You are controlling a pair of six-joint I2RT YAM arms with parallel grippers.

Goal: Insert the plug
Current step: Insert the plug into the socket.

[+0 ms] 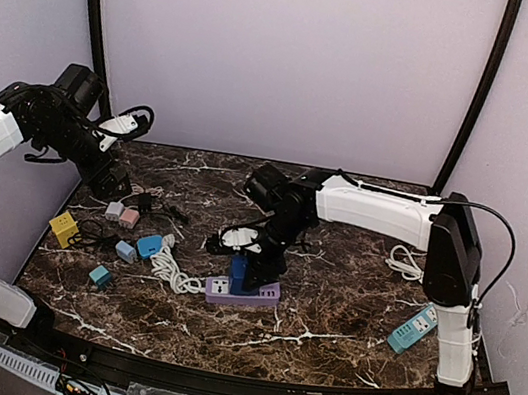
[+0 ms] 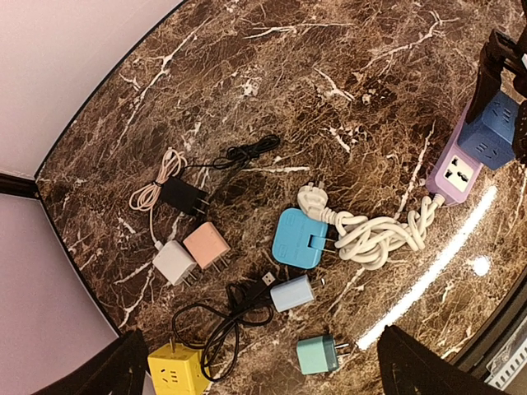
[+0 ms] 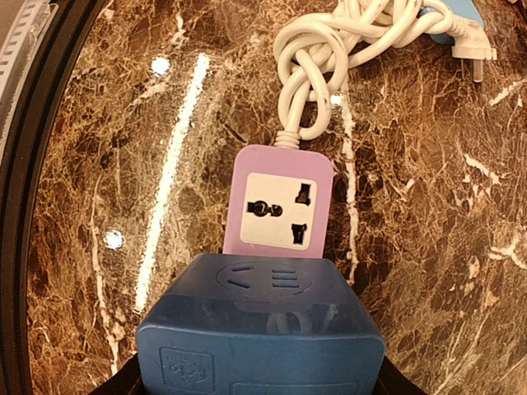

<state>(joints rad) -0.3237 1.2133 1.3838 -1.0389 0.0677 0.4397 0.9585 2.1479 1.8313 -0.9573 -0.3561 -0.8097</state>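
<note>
Right wrist view is partly blocked by the blue cube (image 3: 262, 333): it fills the bottom middle, and the right gripper (image 1: 253, 262) shows there only as dark slivers at the bottom corners. The cube's underside is out of sight, so I cannot tell whether its prongs are in the strip (image 3: 280, 202) or just above it; from the top view it looks seated, perhaps. Only the socket nearest the cord (image 3: 329, 49) is in the clear, and the middle of the strip is lost under the cube. The left arm is cut off by the top view's left edge. The surface is a dark brown marble table (image 1: 325, 319) with white veins and glare streaks across it. Pale lilac walls (image 1: 289, 50) stand behind and at the sides, and black poles (image 1: 93, 17) rise at the back corners. Now the action: the right gripper is clamped on the cube, a black finger on each side in the left wrist view. It holds the cube upright over the purple strip, right next to that free socket, near the table's middle. The strip lies flat, its white cord knotted in a bundle beside it. The left gripper (image 2: 262, 354) hangs high over the table's left rear with its jaws spread wide and nothing between them. It is well apart from the cube, above a scatter of small chargers (image 2: 206, 244).
</note>
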